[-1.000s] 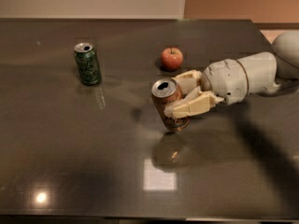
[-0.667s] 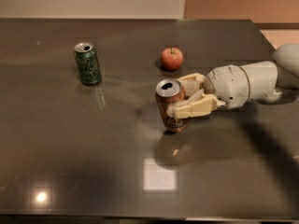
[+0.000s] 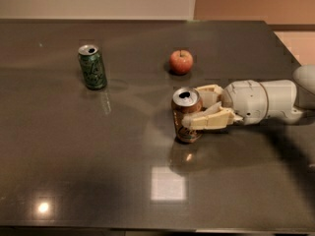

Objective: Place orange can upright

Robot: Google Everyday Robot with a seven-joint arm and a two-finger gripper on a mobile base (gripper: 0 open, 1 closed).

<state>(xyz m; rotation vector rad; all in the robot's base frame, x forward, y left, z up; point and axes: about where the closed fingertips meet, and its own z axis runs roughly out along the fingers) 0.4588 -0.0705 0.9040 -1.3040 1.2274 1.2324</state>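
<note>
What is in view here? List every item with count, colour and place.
table: one, dark glossy grey-brown, fills most of the view
green can: one, green with silver top, upright, far left of the table
apple: one, red, far centre, apart from both cans
orange can: one, orange-copper with silver top, upright at table centre-right, between the claw's fingers
claw: one, cream, reaching in from the right, opening around the orange can
arm: one, white, right edge, low over the table
</note>
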